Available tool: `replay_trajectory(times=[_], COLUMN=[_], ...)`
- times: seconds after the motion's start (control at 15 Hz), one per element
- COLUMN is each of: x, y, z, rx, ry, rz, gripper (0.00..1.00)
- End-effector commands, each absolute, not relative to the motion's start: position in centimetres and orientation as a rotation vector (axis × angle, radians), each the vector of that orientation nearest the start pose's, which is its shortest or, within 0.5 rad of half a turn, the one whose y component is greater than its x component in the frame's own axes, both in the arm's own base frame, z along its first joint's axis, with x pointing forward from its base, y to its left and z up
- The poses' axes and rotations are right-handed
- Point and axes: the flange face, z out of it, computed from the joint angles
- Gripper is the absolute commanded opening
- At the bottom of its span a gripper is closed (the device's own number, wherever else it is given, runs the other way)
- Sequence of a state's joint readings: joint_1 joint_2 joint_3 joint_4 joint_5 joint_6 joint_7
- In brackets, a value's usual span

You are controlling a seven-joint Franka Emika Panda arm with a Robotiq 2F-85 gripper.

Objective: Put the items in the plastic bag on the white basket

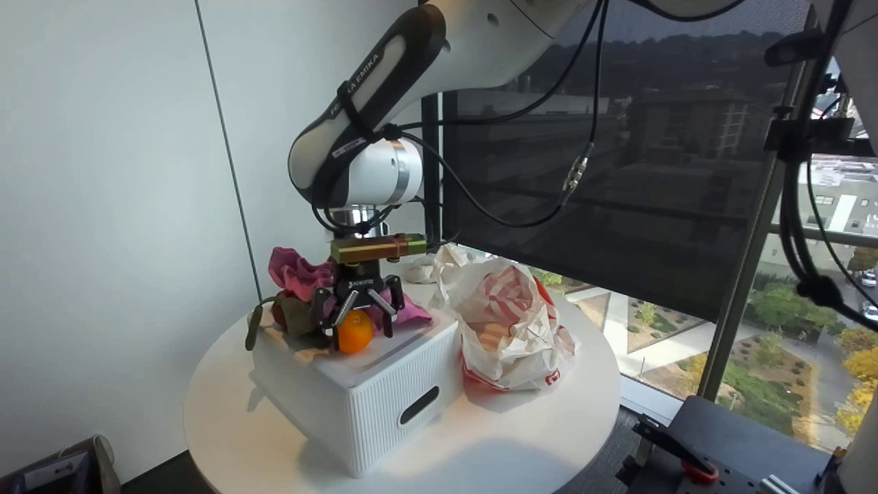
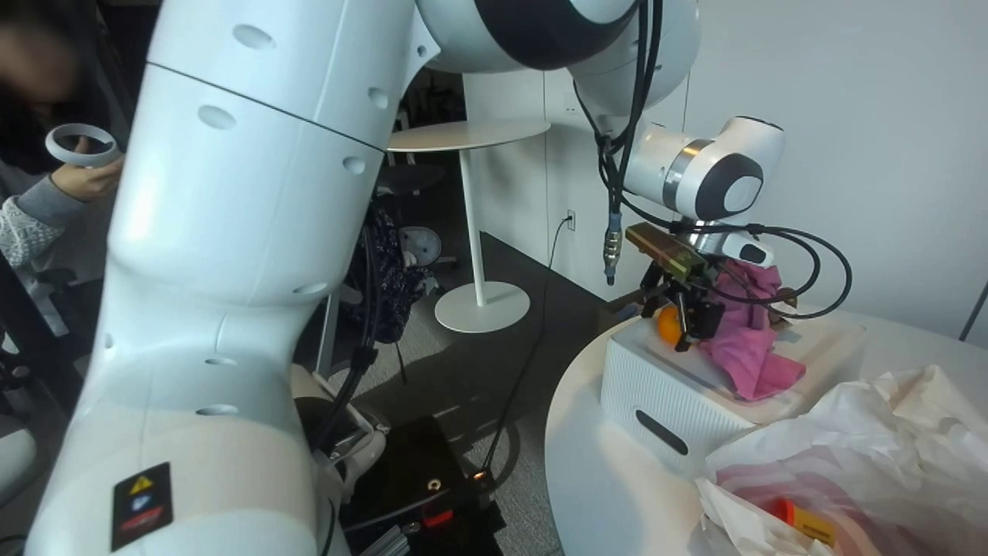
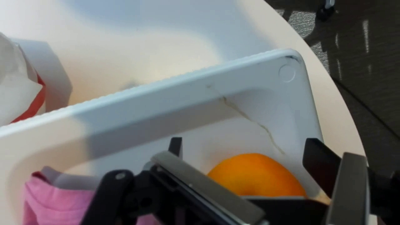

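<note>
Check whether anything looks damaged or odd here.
Yes: in the wrist view, a thin, wavy brownish line mars the white ribbed plastic basket near one corner, perhaps a crack or stain. A crumpled pink cloth lies in a shallow recess on top, so the basket may be lidded or upside down.

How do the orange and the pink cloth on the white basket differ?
Shape: the orange is round and smooth, while the pink cloth is crumpled and folded.
Size: the pink cloth spreads over a larger area than the orange.
Place: the orange sits between the two sides of the open gripper; in the wrist view, the pink cloth lies outside that gap.
Shared: both rest on top of the white basket.
</note>
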State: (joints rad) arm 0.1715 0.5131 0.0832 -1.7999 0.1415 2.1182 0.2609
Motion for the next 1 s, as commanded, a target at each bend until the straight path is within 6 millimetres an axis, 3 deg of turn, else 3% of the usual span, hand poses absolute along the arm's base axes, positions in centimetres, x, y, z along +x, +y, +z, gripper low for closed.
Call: replay_trajectory(times=[0.0,0.2,0.47,0.73,0.93], x=[59.8,59.1,59.6,59.1,58.7], y=[14.5,11.6,6.1,0.3,-3.4], z=[28.4,30.9,33.1,33.0,31.0], rx=[-2.895,-2.842,-2.866,-2.874,-2.907], ry=[0.150,0.209,0.453,0.733,0.869], rz=[0.615,0.717,0.559,0.473,0.376], gripper=[1.00,1.00,1.00,1.00,1.00])
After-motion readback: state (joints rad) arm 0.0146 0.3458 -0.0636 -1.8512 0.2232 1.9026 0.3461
